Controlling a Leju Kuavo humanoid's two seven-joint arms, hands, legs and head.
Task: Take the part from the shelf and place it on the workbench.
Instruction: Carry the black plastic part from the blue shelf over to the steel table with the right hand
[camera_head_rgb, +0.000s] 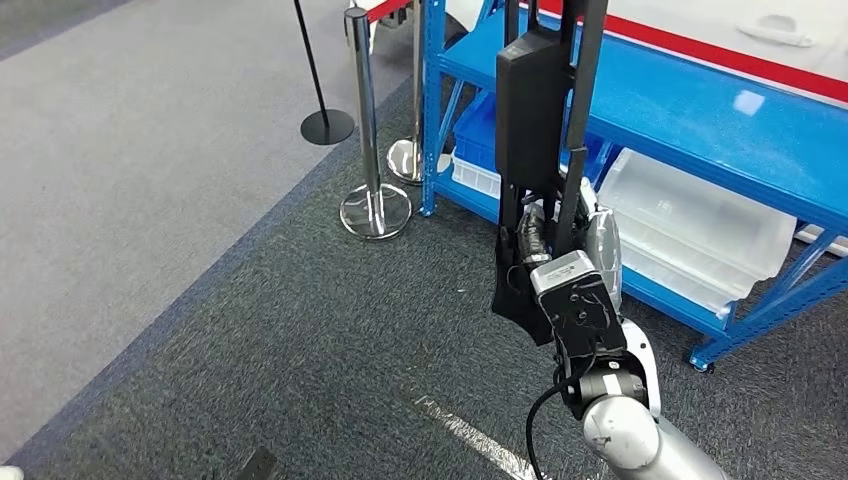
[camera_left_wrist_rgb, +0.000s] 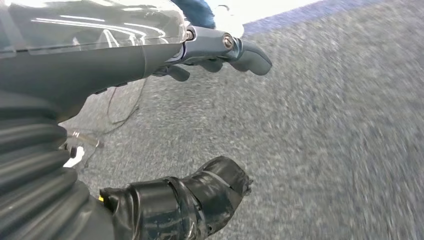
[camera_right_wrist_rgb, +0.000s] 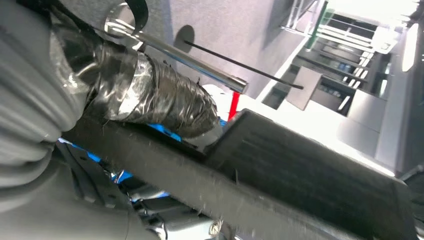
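The blue shelf (camera_head_rgb: 690, 110) stands on dark carpet (camera_head_rgb: 300, 330), with clear plastic bins (camera_head_rgb: 700, 225) on its low level. In front of it the right hand (camera_head_rgb: 535, 245) holds the long black part (camera_head_rgb: 530, 110) upright, fingers closed around it. The left hand (camera_left_wrist_rgb: 150, 55) hangs over carpet, its fingers apart and holding nothing. Chrome posts (camera_head_rgb: 368, 130) stand beside the shelf.

Dark grey carpet (camera_head_rgb: 300, 330) with white floor stripe (camera_head_rgb: 470, 432), lighter grey floor (camera_head_rgb: 130, 150) beyond, two chrome stanchion posts (camera_head_rgb: 366, 120) on round bases near rack corner, thin black pole on black disc base (camera_head_rgb: 327, 126), clear plastic bin (camera_head_rgb: 700, 225), blue crate (camera_head_rgb: 478, 135).
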